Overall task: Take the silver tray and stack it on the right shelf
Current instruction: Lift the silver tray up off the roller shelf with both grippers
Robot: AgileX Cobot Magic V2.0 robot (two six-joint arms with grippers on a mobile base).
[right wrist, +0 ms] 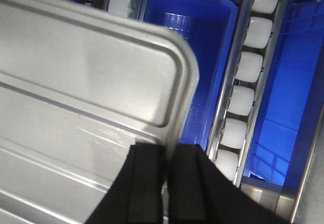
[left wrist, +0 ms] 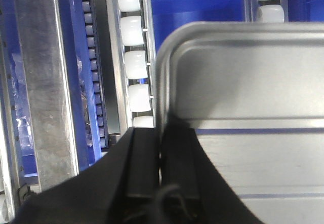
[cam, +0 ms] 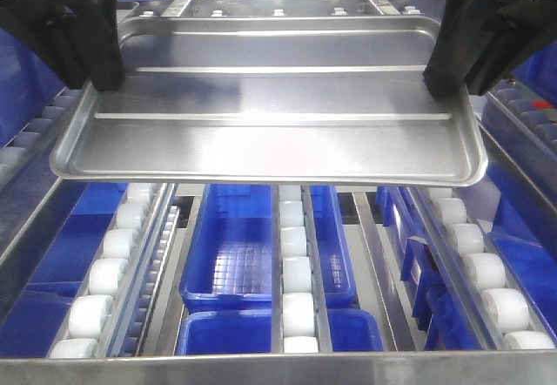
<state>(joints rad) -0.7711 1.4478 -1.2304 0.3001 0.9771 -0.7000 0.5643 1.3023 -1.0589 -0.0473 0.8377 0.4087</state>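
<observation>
Rails of white rollers (cam: 296, 272) over blue bins (cam: 231, 263) fill the background. The tray (cam: 270, 132) hangs above them, long axis left-right. The left end effector (cam: 94, 71) and right end effector (cam: 448, 76) each pinch 1 short end's rim, equally near.

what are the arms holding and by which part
The silver tray: the left gripper pinches the rim of its left edge, the right gripper the rim of its right edge.
</observation>
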